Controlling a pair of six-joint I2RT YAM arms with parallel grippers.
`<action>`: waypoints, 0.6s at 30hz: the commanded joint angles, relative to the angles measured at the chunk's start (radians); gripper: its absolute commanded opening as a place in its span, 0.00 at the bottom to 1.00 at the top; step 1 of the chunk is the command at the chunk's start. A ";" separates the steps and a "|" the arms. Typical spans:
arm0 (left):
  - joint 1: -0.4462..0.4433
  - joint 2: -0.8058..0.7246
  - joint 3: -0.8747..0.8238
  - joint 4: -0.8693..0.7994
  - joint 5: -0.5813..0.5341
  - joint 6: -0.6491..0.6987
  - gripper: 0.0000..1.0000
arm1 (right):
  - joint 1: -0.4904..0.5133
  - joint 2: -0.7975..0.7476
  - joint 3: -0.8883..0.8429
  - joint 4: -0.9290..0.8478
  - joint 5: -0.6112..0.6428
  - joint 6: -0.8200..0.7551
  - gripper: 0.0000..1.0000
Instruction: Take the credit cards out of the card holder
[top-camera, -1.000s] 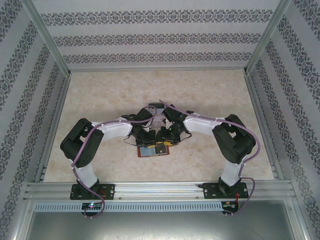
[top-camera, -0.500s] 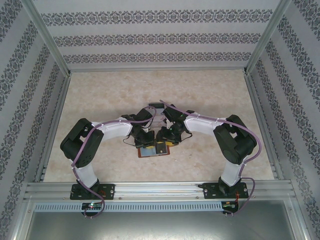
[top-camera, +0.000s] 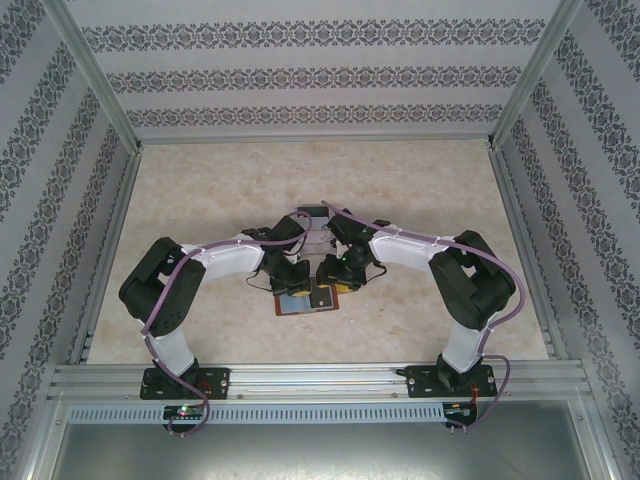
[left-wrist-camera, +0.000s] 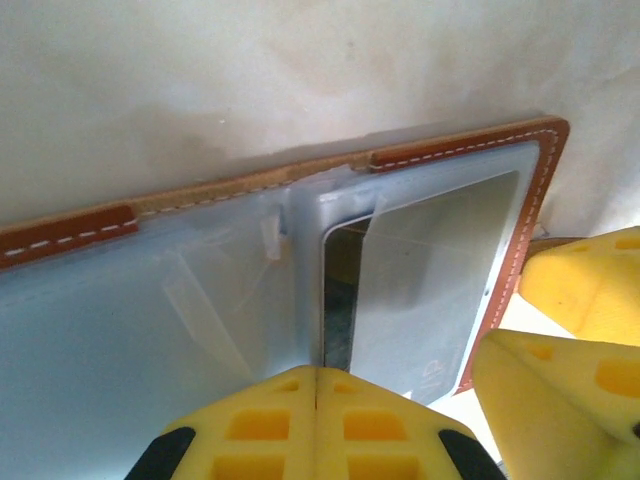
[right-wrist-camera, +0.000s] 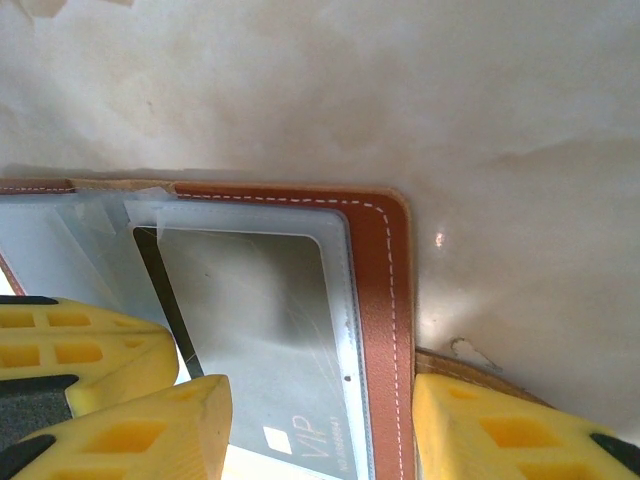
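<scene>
Brown leather card holder (top-camera: 303, 302) with white stitching lies open, flat on beige marbled table (top-camera: 420, 190), centre, toward near edge, between both arms. Clear inner pockets face up.

Black plastic credit card (right-wrist-camera: 255, 310) with "VIP" print sits inside right-hand pocket, not withdrawn.

Left gripper (left-wrist-camera: 316, 405): yellow fingers pressed together, nothing between them, tips at centre fold of card holder.

Right gripper (right-wrist-camera: 320, 440): jaws spread, straddling right side of card holder. One finger over card pocket, other just outside leather edge.
</scene>
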 joint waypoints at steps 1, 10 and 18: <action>0.002 0.002 0.024 0.028 0.020 -0.017 0.02 | -0.011 -0.024 0.009 -0.021 0.013 -0.006 0.52; 0.002 0.006 0.016 0.054 0.031 -0.021 0.02 | -0.010 -0.014 0.016 -0.015 0.008 -0.003 0.52; 0.002 0.034 0.003 0.027 0.006 0.000 0.04 | -0.006 -0.002 0.035 -0.006 0.006 0.004 0.53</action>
